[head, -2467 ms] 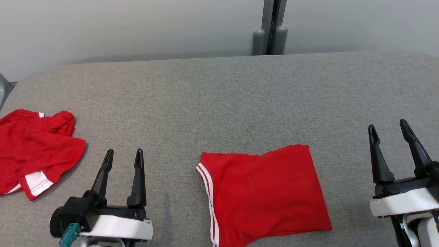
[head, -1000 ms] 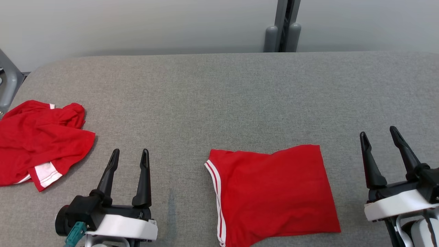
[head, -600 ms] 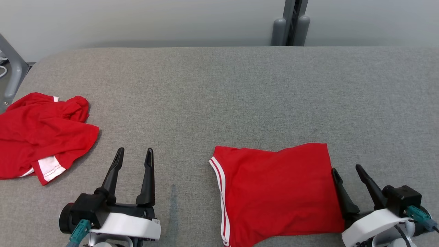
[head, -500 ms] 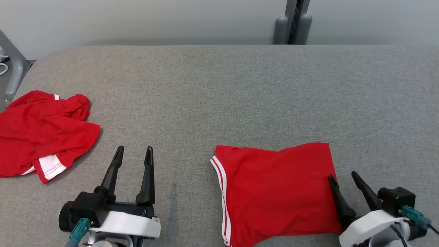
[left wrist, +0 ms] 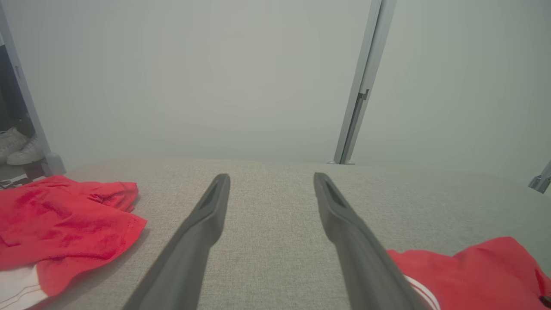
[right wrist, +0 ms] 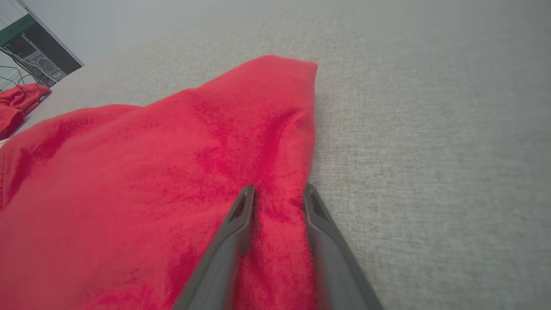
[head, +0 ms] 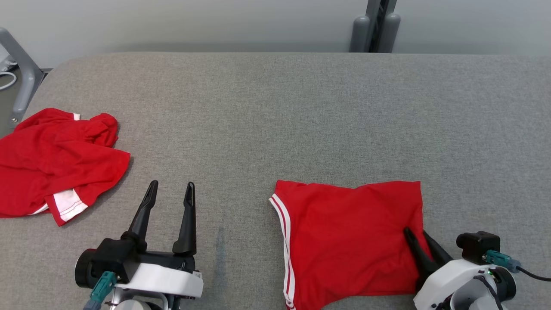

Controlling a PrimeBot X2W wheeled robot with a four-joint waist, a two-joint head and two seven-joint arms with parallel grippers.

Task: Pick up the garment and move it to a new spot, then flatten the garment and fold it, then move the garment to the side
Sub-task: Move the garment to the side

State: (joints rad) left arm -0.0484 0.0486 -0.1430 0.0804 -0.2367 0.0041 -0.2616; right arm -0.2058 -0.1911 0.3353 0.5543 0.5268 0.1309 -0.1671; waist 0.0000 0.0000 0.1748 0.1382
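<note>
The folded red garment (head: 348, 241) with white stripes along its left edge lies flat on the grey table (head: 275, 107), front and right of centre. My right gripper (head: 416, 234) is at the garment's right edge, low on the table. In the right wrist view its fingers (right wrist: 241, 215) straddle a raised ridge of the red garment (right wrist: 150, 172) between them, my right gripper (right wrist: 280, 191) still closing on the cloth. My left gripper (head: 171, 184) stands open over bare table, left of the garment. In the left wrist view my left gripper (left wrist: 271, 176) holds nothing; the garment (left wrist: 473, 275) lies at lower right.
A second, crumpled red garment (head: 56, 163) with white trim lies at the table's left edge, also seen as a crumpled red garment (left wrist: 56, 224). A grey post (head: 374, 26) stands behind the table's far edge, and a grey frame leg (head: 21, 64) at far left.
The camera has shifted. My right gripper came in from the right, dropped to the garment's right edge and narrowed its fingers around the cloth. The left gripper stays open.
</note>
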